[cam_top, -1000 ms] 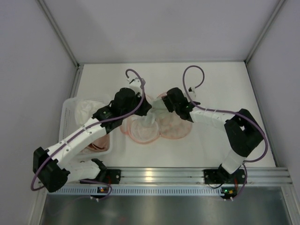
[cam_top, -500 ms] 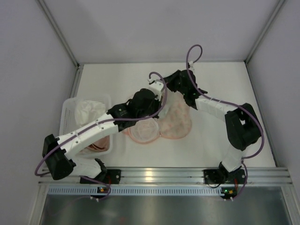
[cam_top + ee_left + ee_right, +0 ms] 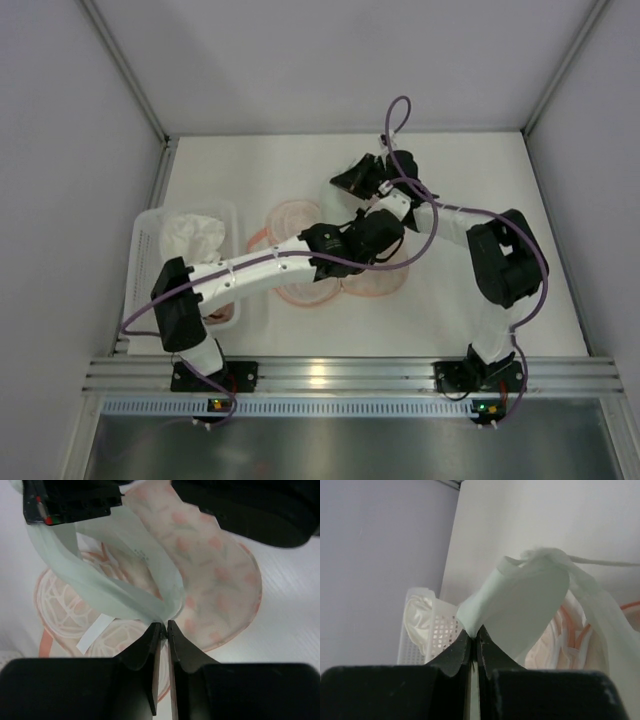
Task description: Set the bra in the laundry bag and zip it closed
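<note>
Laundry bag (image 3: 210,570) lies open on the worktop (image 3: 230,170), floral flap flat; your left fingers (image 3: 142,652), nearest, are pinched on the mint bra. Bra (image 3: 70,615) is held up between your two hands, over the bag. Farther back, your right fingers (image 3: 455,655) clamp the lifted bra.

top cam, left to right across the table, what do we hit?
White basket holding a pale cloth → laundry bag → right arm.
</note>
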### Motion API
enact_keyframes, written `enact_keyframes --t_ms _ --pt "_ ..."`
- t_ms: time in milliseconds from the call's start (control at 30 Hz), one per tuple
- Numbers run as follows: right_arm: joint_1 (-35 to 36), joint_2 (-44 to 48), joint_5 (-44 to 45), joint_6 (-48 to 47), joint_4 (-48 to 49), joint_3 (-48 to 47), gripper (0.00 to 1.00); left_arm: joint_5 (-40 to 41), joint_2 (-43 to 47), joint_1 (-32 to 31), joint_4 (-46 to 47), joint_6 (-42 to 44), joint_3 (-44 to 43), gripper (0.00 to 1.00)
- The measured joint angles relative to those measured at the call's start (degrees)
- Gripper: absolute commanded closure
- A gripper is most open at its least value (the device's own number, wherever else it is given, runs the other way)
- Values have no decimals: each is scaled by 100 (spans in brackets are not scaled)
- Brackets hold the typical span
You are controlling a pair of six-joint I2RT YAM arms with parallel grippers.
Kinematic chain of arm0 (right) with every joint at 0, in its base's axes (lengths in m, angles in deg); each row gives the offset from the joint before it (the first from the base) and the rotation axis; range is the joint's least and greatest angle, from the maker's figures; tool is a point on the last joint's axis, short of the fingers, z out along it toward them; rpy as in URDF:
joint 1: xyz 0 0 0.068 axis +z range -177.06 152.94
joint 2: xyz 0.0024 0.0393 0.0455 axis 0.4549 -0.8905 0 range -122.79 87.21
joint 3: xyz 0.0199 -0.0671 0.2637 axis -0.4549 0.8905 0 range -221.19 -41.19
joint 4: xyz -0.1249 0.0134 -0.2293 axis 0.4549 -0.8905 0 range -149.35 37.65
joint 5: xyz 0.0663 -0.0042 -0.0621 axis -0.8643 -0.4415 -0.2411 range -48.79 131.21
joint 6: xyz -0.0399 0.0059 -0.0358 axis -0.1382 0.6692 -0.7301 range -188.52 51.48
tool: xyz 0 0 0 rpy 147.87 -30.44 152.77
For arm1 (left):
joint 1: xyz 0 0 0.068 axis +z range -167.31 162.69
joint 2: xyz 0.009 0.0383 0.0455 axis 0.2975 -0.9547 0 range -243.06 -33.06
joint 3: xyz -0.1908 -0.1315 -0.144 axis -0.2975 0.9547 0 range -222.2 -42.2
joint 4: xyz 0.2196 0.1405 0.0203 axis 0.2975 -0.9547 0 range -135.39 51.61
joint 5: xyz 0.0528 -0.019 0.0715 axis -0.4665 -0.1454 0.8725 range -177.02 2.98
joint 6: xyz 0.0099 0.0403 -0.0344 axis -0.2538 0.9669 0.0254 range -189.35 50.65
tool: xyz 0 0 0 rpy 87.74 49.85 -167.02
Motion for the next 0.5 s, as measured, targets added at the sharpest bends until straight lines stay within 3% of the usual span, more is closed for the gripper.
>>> enact_keyframes --t_ms 33,67,200,300,433,500 --pt "-42 0 -125 -39 103 74 100 4 -120 -59 -44 -17 -13 74" --pt "-83 0 -214 -59 157 142 100 -2 -245 -107 -98 -31 -20 56" --pt "-387 -48 -752 -140 234 341 100 -166 -651 -216 -321 -181 -55 25" --pt "-599 -151 -1182 -293 358 345 100 -203 -748 -221 -400 -286 -138 15" --pt "-713 -151 -1349 -750 203 376 100 -151 -702 -164 -411 -494 -262 11" --pt "-721 -140 -1353 -1051 11 376 91 -269 -551 -7 -308 -708 -170 11"
